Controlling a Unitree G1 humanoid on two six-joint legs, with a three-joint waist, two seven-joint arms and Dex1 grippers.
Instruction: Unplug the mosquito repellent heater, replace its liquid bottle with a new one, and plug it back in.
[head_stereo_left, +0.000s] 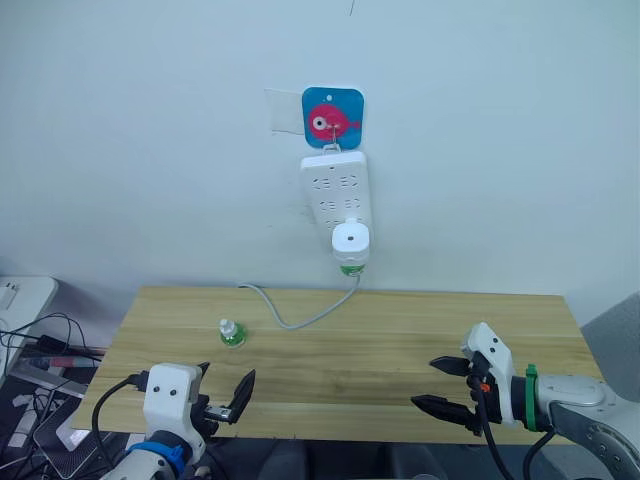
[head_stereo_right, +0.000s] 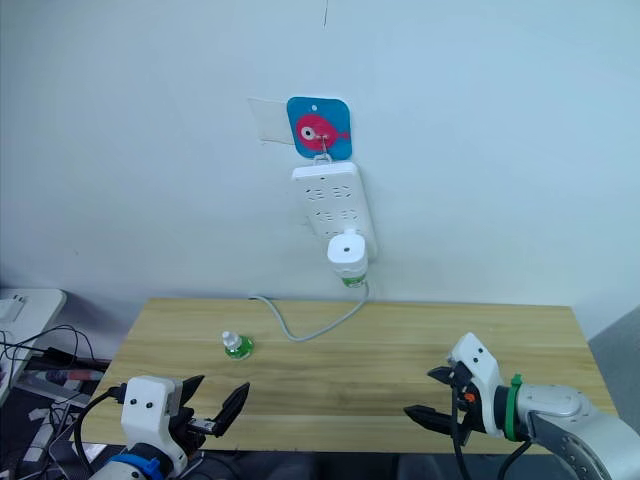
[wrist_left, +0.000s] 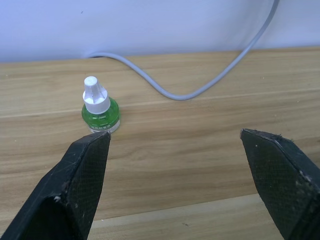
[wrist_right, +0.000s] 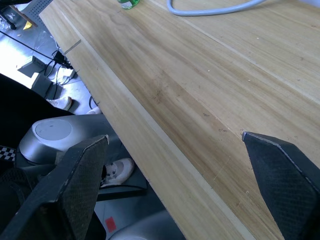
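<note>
The white mosquito repellent heater (head_stereo_left: 351, 241) is plugged into the bottom of a white power strip (head_stereo_left: 336, 188) hanging on the wall, with a green bottle (head_stereo_left: 351, 267) under it. A second small green liquid bottle (head_stereo_left: 232, 333) with a white cap stands on the wooden table (head_stereo_left: 400, 340), left of centre; the left wrist view shows this bottle (wrist_left: 99, 107) a short way ahead. My left gripper (head_stereo_left: 222, 394) is open at the table's front left edge. My right gripper (head_stereo_left: 450, 385) is open at the front right, empty.
The strip's grey cable (head_stereo_left: 300, 315) loops down onto the table behind the bottle. A blue and pink hook plate (head_stereo_left: 332, 118) holds the strip. Cables and boxes (head_stereo_left: 40, 350) lie on the floor to the left. A grey chair back (head_stereo_left: 615, 330) stands at right.
</note>
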